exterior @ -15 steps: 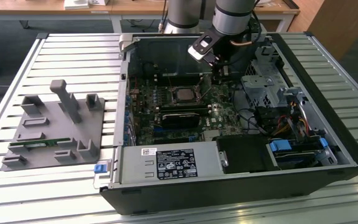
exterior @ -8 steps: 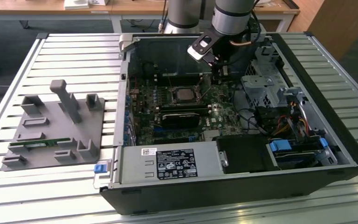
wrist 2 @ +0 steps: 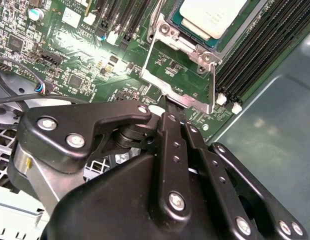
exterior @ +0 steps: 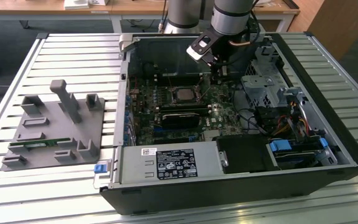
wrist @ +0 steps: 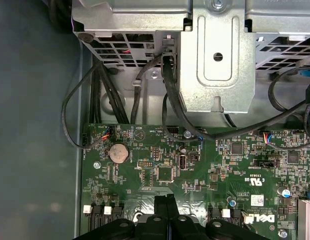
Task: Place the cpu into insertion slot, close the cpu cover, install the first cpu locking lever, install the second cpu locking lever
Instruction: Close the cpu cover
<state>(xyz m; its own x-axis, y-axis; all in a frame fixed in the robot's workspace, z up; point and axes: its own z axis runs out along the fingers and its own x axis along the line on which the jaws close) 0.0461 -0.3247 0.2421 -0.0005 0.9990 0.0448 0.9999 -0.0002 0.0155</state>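
The step in hand looked like closing the cpu cover [wrist 2: 151, 52]. To do it well, the pincer [wrist 2: 164, 102] should push gently on the cover's free edge and swing it slowly over on its hinge. It should not scrape the green board [wrist 2: 85, 65] or bump the cpu [wrist 2: 210, 15]. The cover should land flat, with the cpu showing through its window.

The pincer's two fingers were pressed together, and nothing was seen between them. In the second wrist view its tip was right at the cover's edge. I could not tell if it touched.

The cpu lay flat in the insertion slot [wrist 2: 167, 30]. The cover was open, swung away from the cpu. In the exterior view the pincer hung over the far part of the board, just to that view's right of the cpu.
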